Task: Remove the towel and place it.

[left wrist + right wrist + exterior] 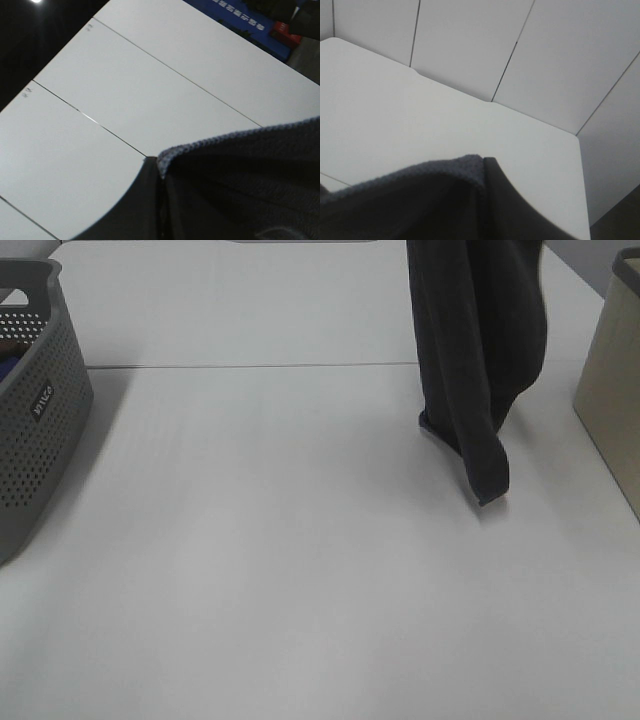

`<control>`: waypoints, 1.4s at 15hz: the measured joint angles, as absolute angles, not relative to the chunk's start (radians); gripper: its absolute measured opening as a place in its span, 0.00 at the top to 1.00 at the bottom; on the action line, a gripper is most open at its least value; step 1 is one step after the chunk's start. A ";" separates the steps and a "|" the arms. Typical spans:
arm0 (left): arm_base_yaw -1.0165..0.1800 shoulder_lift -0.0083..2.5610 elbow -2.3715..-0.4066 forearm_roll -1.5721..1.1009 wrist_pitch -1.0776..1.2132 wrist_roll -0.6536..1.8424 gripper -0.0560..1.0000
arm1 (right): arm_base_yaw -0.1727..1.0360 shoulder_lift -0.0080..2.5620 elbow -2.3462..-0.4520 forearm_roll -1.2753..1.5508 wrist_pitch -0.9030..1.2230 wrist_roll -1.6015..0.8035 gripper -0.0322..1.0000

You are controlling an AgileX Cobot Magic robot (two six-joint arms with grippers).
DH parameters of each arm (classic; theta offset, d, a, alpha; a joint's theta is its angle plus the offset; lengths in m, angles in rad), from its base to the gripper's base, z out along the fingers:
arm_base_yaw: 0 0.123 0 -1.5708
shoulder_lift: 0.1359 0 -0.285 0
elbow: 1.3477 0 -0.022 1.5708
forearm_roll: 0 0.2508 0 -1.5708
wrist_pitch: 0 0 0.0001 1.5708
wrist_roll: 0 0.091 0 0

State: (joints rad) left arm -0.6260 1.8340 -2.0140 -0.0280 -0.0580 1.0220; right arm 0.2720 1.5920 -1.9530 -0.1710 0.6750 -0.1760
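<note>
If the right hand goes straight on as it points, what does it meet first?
Probably the dark grey knitted towel bunched right before it; beyond that, the white tabletop, though depth is unclear.

Dark knitted cloth towel [478, 340], matt white table [270, 570]

A grey perforated basket [35, 410] stands at the left edge of the white table [280, 570]. A beige bin [612, 390] sits at the table's right edge, well apart.
</note>
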 joint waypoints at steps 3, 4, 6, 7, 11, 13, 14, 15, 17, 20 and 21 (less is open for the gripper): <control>-0.594 1.869 -2.014 -0.090 -0.184 0.948 0.95 | 0.272 1.616 -1.953 -0.221 0.621 -0.123 0.96; -0.583 1.881 -2.014 -0.120 -0.216 0.893 0.95 | 0.272 1.623 -1.953 -0.224 0.595 -0.100 0.96; -0.563 1.899 -2.014 -0.130 -0.232 0.814 0.95 | 0.272 1.635 -1.953 -0.229 0.536 -0.079 0.96; -0.560 1.902 -2.014 -0.130 -0.233 0.807 0.95 | 0.272 1.639 -1.953 -0.229 0.524 -0.078 0.96; -0.504 1.922 -2.014 -0.105 -0.261 0.793 0.95 | 0.272 1.689 -1.953 -0.229 0.403 -0.073 0.96; -0.450 1.931 -2.014 -0.104 -0.286 0.766 0.95 | 0.272 1.709 -1.953 -0.229 0.312 -0.046 0.96; -0.441 1.937 -2.014 -0.103 -0.288 0.754 0.95 | 0.272 1.713 -1.953 -0.229 0.292 -0.040 0.96; -0.424 1.952 -2.014 -0.089 -0.310 0.721 0.95 | 0.274 1.725 -1.953 -0.228 0.248 -0.029 0.96; -0.400 1.988 -2.014 -0.051 -0.359 0.657 0.95 | 0.275 1.759 -1.953 -0.228 0.166 -0.023 0.96; -0.368 2.070 -2.034 -0.026 -0.504 0.575 0.95 | 0.275 1.823 -1.965 -0.229 0.056 -0.024 0.96; -0.359 2.106 -2.068 -0.024 -0.537 0.544 0.95 | 0.275 1.855 -1.995 -0.233 0.036 -0.030 0.96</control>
